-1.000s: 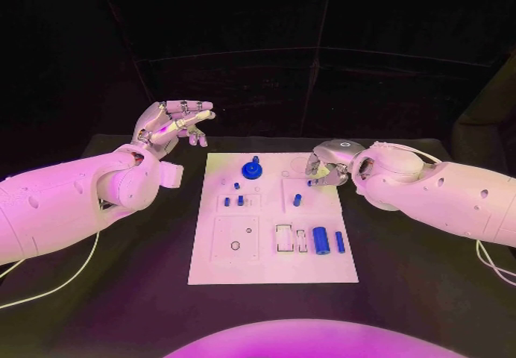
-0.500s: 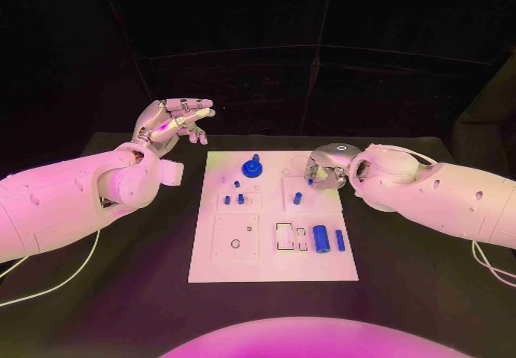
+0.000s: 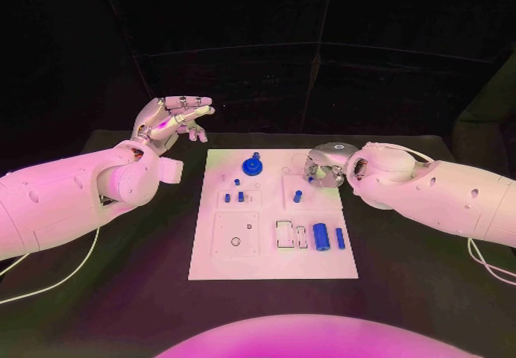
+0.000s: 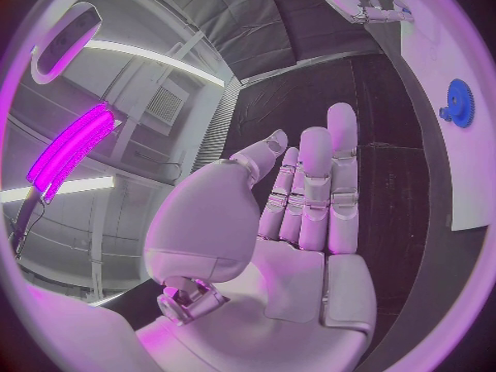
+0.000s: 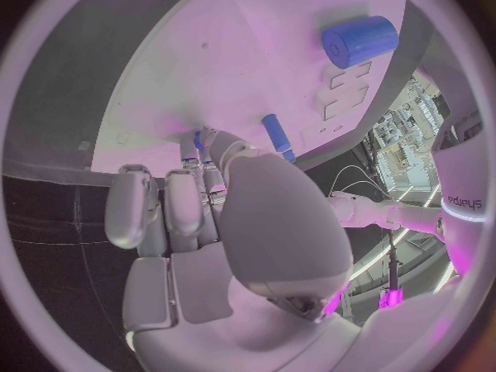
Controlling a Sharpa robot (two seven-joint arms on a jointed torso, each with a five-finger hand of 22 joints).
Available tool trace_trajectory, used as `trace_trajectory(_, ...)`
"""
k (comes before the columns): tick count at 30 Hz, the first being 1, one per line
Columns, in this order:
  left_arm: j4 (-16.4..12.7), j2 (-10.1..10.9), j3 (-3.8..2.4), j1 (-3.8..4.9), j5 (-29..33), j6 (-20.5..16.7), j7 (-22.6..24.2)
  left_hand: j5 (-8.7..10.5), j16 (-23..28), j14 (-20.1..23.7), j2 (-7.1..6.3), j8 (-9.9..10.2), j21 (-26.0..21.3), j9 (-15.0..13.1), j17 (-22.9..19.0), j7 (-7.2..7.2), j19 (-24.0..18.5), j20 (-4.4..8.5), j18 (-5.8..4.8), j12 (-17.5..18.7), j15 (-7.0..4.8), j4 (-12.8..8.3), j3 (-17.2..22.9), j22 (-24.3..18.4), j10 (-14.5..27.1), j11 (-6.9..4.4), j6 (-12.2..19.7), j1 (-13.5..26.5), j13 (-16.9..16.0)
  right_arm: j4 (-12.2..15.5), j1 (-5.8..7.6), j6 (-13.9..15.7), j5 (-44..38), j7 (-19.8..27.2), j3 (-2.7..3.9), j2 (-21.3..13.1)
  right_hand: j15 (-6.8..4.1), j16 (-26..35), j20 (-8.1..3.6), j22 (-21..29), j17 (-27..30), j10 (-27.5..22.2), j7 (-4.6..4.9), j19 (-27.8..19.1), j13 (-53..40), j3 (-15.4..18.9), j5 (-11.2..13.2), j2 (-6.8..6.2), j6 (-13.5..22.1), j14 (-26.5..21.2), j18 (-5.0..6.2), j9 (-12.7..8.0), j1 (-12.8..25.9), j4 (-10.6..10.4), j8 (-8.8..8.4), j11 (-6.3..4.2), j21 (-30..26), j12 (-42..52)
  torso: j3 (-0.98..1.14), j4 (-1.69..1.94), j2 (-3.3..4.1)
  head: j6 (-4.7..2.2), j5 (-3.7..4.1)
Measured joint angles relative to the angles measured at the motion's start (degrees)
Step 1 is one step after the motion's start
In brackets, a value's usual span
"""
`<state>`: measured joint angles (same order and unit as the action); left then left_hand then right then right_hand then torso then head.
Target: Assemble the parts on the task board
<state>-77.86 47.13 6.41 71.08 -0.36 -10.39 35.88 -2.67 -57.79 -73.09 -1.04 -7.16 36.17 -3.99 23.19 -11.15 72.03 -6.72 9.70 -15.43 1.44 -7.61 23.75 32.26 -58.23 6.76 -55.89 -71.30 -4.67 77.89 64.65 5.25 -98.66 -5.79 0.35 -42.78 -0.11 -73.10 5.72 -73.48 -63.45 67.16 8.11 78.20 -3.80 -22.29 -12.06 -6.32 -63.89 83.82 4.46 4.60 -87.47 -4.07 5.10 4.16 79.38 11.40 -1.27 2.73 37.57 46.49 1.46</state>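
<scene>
White arm (image 5: pixel 455 215) marked "sharpa", beside board (image 5: pixel 238 66)

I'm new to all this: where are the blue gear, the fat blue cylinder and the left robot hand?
blue gear (image 3: pixel 253 167), head view, its toothed disc.
fat blue cylinder (image 3: pixel 321 237), head view, mid-body.
left robot hand (image 3: pixel 170 119), head view, palm.

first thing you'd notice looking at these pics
The white task board in the middle of the black table, dotted with small blue parts, including a blue gear near its far edge. The right hand is bent down over the board's far right corner, reaching for a small blue peg, while the left hand is raised off to the board's left, holding nothing.
</scene>
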Motion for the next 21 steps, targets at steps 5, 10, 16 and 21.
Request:
trace_trajectory(5, 0.0, 0.0, 0.00, 0.00, 0.0, 0.0, -0.2, 0.00, 0.1, 0.2, 0.00, -0.4, -0.2, 0.0, -0.1, 0.00, 0.0, 0.00, -0.02, -0.5, -0.21, -0.2, 0.2, -0.2, 0.1, 0.11, 0.0, 0.0, 0.0, 0.0, -0.11, 0.2, -0.4, -0.4, 0.03, 0.2, -0.22, -0.3, -0.17, -1.0, -0.2, 0.9, -0.02, 0.8, -0.2, -2.5, 1.3, 0.11, -0.5, 0.2, 0.00, 0.1, 0.1, 1.5, 0.00, -0.06, 0.7, -0.6, 0.02, 0.00, -0.02, 0.11, -0.04)
trace_trajectory(10, 0.1, 0.1, 0.00, 0.00, 0.0, -0.1, -0.3, 0.00, 0.1, 0.2, 0.00, -0.4, -0.2, 0.0, -0.2, 0.00, 0.0, 0.00, -0.02, -0.5, -0.21, -0.4, 0.1, -0.3, 0.4, 0.00, 0.0, 0.0, 0.1, 0.3, -0.31, 0.9, -0.9, -1.1, -0.02, 0.2, -0.22, -0.5, -0.10, -1.5, -0.3, 1.3, 0.07, 1.3, -0.1, -4.4, 1.4, 0.40, -1.0, 0.2, -0.01, 0.0, 0.4, 3.0, 0.00, 0.27, 1.3, -1.1, 0.03, 0.01, -0.04, 0.16, -0.05)
trace_trajectory(16, 0.2, 0.2, 0.00, 0.00, 0.1, -0.1, -0.4, 0.00, 0.1, 0.4, 0.00, -0.7, -0.5, -0.1, -0.2, 0.00, 0.0, 0.00, -0.02, -0.8, 0.00, -0.5, 0.2, -0.3, 0.4, -0.01, 0.0, 0.0, 0.0, 1.2, -0.59, 2.2, -1.3, -1.9, -0.16, -0.3, -0.22, -0.5, -0.10, -1.5, -0.3, 1.4, 0.07, 1.3, -0.1, -5.8, 1.7, 0.74, -1.2, 0.2, -0.01, 0.0, 0.8, 3.9, 0.00, 0.36, 1.3, -1.6, 0.05, 0.00, -0.04, 0.20, 0.00)
trace_trajectory(21, 0.7, 0.1, 0.00, 0.00, 0.1, -0.1, -0.5, 0.00, 0.1, 0.5, 0.00, -0.7, -0.5, -0.1, -0.3, 0.21, 0.0, 0.00, -0.03, -0.8, -0.13, -0.7, 0.1, -0.4, 0.8, 0.00, -0.2, 0.0, 0.1, 2.3, -0.65, 3.4, -1.4, -2.5, -0.18, -1.1, -0.21, -0.5, -0.19, -1.5, -0.3, 1.5, 0.05, 1.8, -0.2, -6.5, 1.7, 0.55, -1.6, 0.2, -0.01, 0.0, 2.1, 4.3, -0.01, 0.54, 2.0, -1.7, 0.06, -0.06, -0.09, 0.12, 0.19)
